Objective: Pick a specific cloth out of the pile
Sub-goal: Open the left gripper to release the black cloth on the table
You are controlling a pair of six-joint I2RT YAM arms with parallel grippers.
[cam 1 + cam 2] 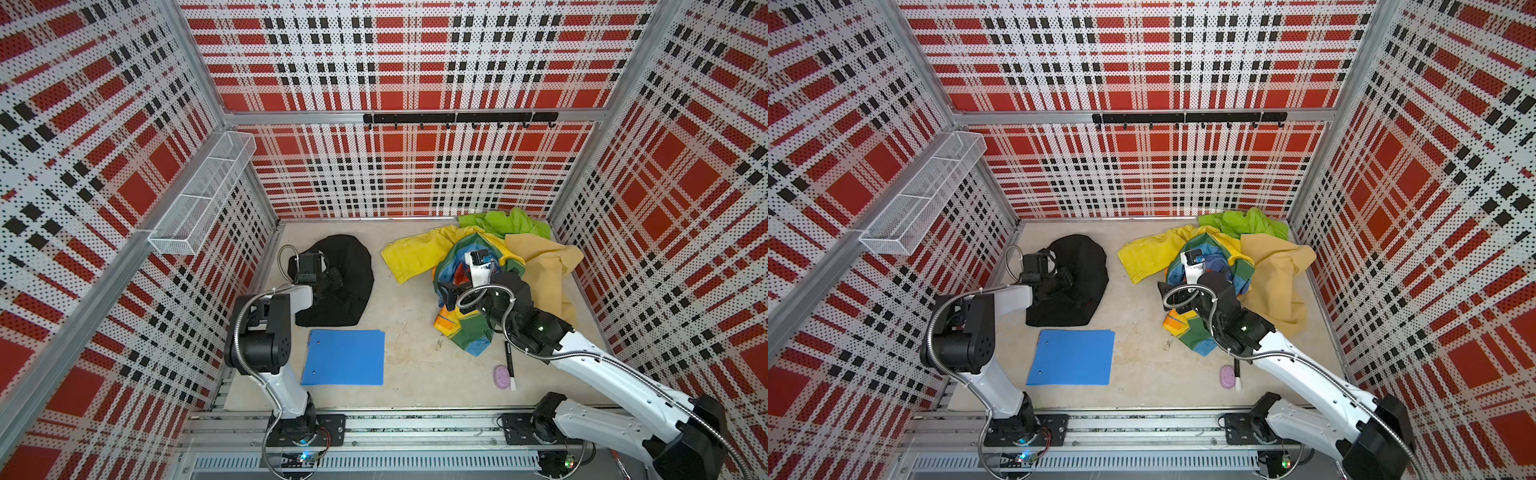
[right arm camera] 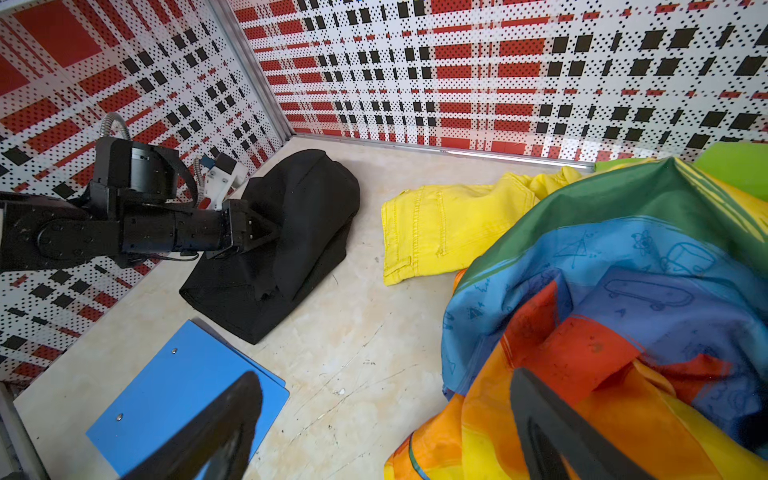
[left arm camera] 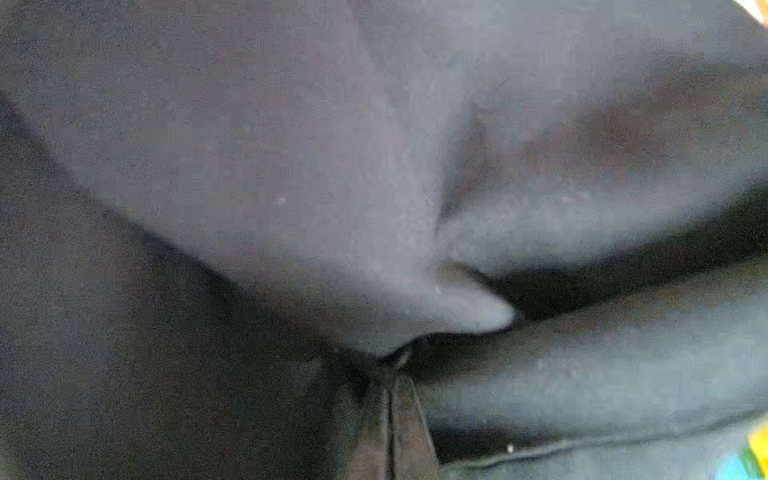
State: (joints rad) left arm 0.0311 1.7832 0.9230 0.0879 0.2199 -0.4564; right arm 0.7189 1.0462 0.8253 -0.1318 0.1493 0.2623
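Top views, black cloth point(image 1: 357, 266) point(image 1: 1090, 262): in both top views, heaped on the floor point(image 1: 409, 332) at left rear. It lies well apart from the pile and just behind the blue folder point(image 1: 345, 357).
Top views, left gripper point(image 1: 331, 279) point(image 1: 1065, 282): low over the cloth's middle. The tips are black on black, so the grip is unreadable from here.
Top views, pile point(image 1: 544, 266) point(image 1: 1275, 270): right rear corner. Lime green at the back wall, mustard to the right, yellow cloth point(image 1: 409, 255) spread toward the middle, rainbow cloth point(image 1: 469, 332) in front.
Top views, right gripper point(image 1: 448, 292) point(image 1: 1165, 289): above the rainbow cloth's left edge.
Left wrist, black cloth point(image 3: 291, 166): fills the view, its folds running together at the tips.
Left wrist, left gripper point(image 3: 390, 382): fingers pressed together, pinching a fold of black cloth.
Right wrist, right gripper point(image 2: 384, 378): fingers point(image 2: 232, 415) spread wide, with bare floor showing between them. One is over the blue folder point(image 2: 166, 399), the other over the rainbow cloth point(image 2: 602, 291).
Right wrist, left gripper point(image 2: 270, 237): tips in the black cloth point(image 2: 307, 216), which rises in a peak to meet them.
Right wrist, yellow cloth point(image 2: 449, 224): flat on the floor, between the black cloth and the rainbow cloth.
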